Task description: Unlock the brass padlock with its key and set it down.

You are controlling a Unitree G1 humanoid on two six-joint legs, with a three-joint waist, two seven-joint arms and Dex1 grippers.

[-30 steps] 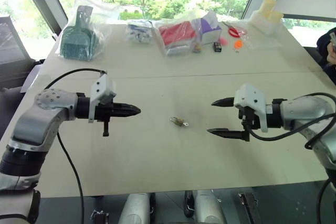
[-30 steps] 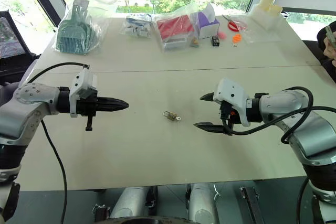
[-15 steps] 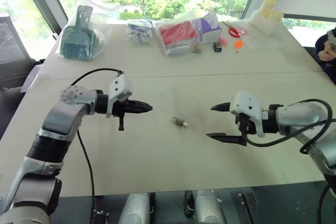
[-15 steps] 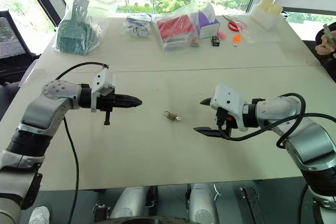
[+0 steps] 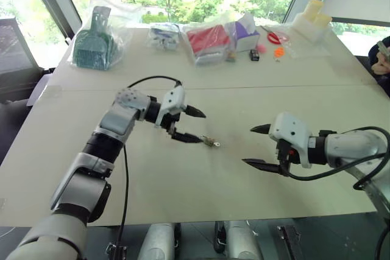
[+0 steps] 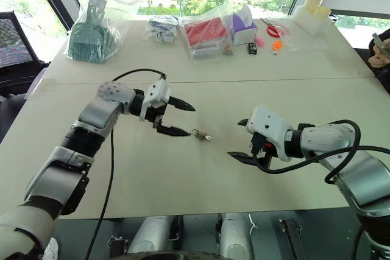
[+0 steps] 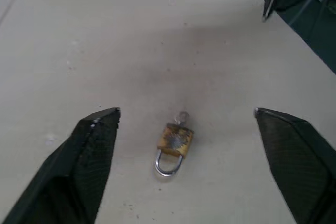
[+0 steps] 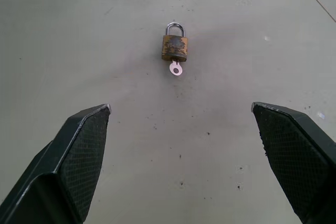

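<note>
At frame center, the brass padlock (image 8: 174,48), the key (image 8: 175,68) inserted, lies between the spread left gripper (image 5: 194,126) and the spread right gripper (image 5: 261,146).

On the surface (image 5: 183,199) before you, the brass padlock (image 6: 196,133) lies flat, the key (image 6: 206,137) in its base. Left tool (image 5: 194,125) sits just left of the padlock; right tool (image 5: 260,146) well to its right.

Bare table (image 6: 183,168) around brass padlock (image 8: 174,47)
</note>
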